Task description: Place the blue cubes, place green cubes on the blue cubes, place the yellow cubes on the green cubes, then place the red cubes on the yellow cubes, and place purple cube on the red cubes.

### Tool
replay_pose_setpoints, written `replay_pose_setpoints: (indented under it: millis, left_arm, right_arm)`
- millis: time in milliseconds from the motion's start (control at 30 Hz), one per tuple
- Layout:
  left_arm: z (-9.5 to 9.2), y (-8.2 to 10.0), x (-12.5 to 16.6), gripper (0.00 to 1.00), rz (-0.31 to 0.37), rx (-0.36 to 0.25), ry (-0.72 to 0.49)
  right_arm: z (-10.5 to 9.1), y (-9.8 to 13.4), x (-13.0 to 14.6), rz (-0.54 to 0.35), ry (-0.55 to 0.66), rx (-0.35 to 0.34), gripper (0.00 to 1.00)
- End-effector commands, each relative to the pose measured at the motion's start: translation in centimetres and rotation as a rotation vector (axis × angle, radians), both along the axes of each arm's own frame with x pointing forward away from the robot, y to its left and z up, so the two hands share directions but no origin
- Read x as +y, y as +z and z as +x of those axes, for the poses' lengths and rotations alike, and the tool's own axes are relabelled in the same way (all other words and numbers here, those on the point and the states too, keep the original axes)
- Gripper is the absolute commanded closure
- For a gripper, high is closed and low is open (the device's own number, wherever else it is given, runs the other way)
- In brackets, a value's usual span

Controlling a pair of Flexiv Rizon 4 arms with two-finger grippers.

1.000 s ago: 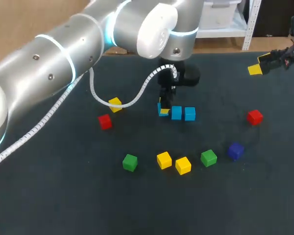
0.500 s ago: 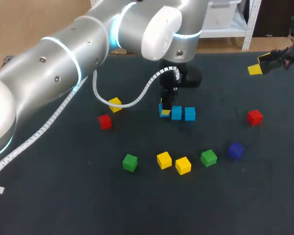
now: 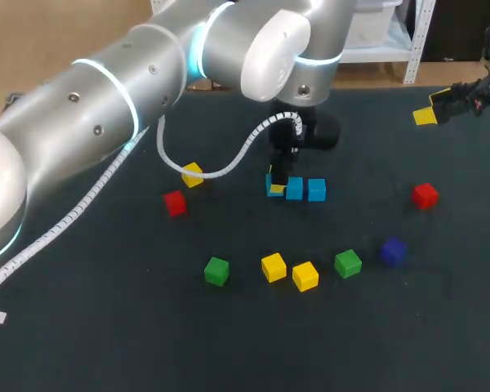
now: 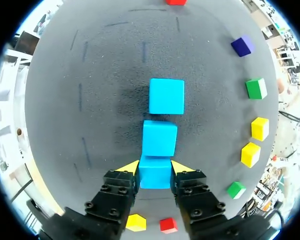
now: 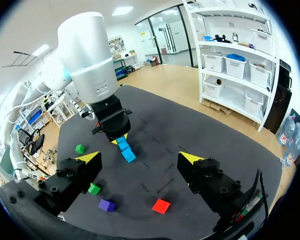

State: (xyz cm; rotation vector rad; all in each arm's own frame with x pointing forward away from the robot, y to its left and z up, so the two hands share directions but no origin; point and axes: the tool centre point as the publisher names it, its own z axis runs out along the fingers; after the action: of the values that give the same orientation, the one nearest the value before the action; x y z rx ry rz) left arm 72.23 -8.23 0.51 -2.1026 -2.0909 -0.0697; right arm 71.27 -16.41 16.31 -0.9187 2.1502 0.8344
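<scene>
Head view: the left hand (image 3: 276, 184) is gripping the end blue cube (image 3: 269, 191) of a row on the tabletop (image 3: 106, 327).

Left wrist view: both tips are clamping its flat sides, and it is probably handling light and rigid.

Right wrist view: the right hand (image 5: 140, 157) is hanging spread and empty.

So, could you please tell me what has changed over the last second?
The left arm shifted slightly to the right in the head view, while the left pincer stayed shut on the end blue cube, which moved slightly with it. The other cubes and the right pincer did not move.
</scene>
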Motion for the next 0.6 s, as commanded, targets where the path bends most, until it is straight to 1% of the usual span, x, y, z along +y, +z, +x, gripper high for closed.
replay_pose_setpoints:
  millis: [33,467,533,567,600]
  left_arm:
    - [-0.16,-0.12,0.01,1.0,0.012,0.001,-0.006]
    - [-0.52,-0.26,0.05,1.0,0.018,0.01,-0.013]
    - [-0.52,-0.28,0.04,0.98,0.02,0.011,-0.015]
    - [-0.52,-0.3,0.03,0.96,0.021,0.011,-0.015]
    - [-0.53,-0.33,0.02,0.96,0.022,0.012,-0.016]
  right_arm:
    - [0.0,-0.05,0.0,0.002,0.001,-0.002,0.0]
    - [0.0,-0.05,0.0,0.002,0.001,-0.002,0.0]
    - [0.0,-0.05,0.0,0.002,0.001,-0.002,0.0]
    - [0.0,-0.05,0.0,0.002,0.001,-0.002,0.0]
    - [0.0,-0.05,0.0,0.002,0.001,-0.002,0.0]
